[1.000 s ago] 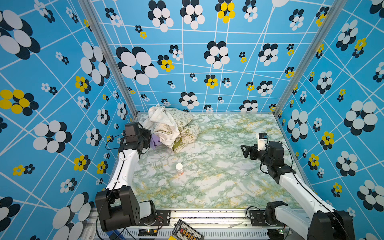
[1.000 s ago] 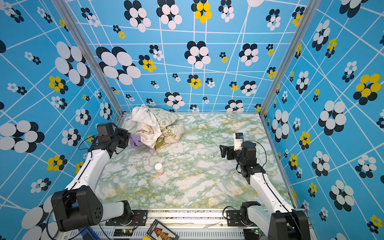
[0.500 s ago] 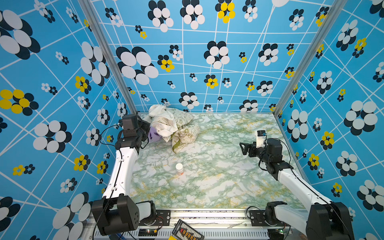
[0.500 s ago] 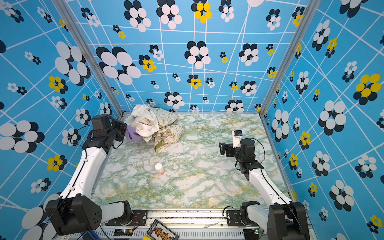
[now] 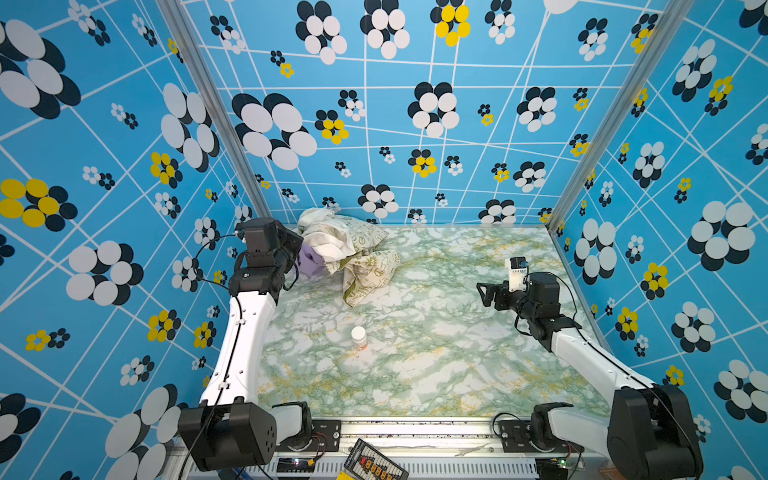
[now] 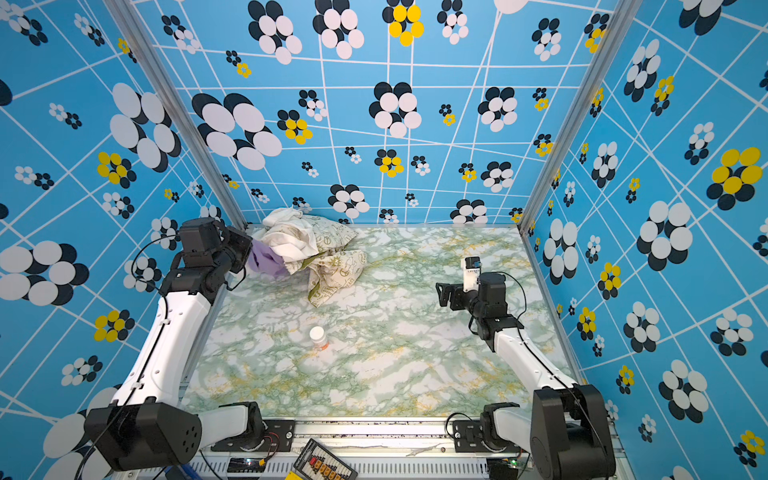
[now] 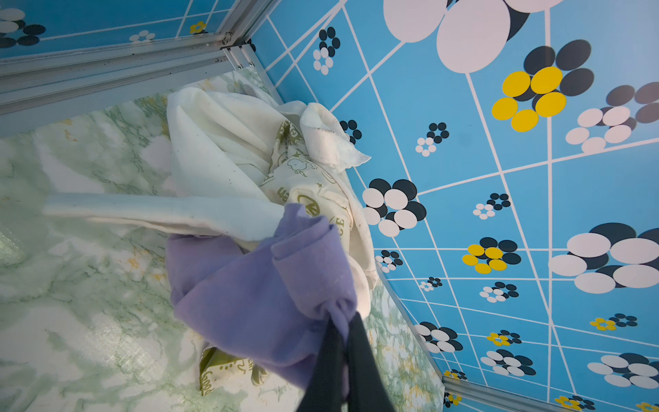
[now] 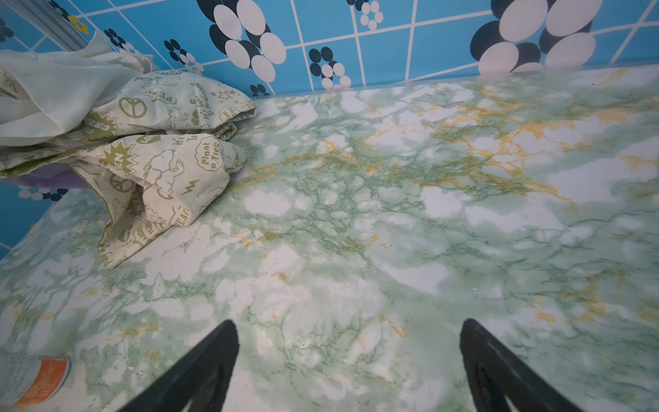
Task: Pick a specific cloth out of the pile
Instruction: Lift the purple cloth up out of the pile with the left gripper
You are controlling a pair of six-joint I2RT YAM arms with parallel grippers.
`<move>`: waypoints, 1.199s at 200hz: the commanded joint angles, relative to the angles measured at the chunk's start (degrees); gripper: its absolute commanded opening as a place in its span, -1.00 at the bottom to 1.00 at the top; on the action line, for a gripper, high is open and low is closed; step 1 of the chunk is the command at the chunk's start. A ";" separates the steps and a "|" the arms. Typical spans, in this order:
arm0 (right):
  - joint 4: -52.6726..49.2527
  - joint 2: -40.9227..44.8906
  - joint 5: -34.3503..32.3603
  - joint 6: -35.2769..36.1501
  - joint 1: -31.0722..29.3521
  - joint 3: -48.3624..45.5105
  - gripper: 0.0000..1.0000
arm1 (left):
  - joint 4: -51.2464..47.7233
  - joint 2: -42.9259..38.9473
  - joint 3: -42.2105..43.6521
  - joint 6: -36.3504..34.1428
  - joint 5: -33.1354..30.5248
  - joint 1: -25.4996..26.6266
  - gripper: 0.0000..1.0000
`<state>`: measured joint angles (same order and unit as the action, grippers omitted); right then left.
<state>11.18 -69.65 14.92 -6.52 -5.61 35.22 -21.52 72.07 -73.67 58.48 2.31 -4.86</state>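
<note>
The lavender cloth (image 5: pixel 309 261) lay at the left side of the pile (image 5: pixel 370 266), upper left of the surface (image 5: pixel 436 353) in a top view, partly under white folds (image 5: pixel 328 243). My left gripper (image 7: pixel 344 330) was clamped on its bunched corner. Step in hand: extraction. The next move likely called for a steady pull away from the pile. My right gripper (image 8: pixel 347 342) stood wide, empty.

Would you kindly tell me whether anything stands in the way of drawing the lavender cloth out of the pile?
The left gripper is shut on the lavender cloth, so nothing lies between them. The white cloth drapes over part of it and the printed cream cloth overlaps it too, so both may drag along.
</note>
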 commanded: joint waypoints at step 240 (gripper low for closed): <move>0.22 -6.37 2.63 1.93 -0.55 6.51 0.99 | 3.85 8.99 -35.85 -17.08 -5.75 9.43 -1.00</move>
<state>10.94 -75.40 17.06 -4.27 -5.63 39.83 -20.25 78.67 -102.67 46.83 -5.80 3.25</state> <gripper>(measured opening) 0.991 0.051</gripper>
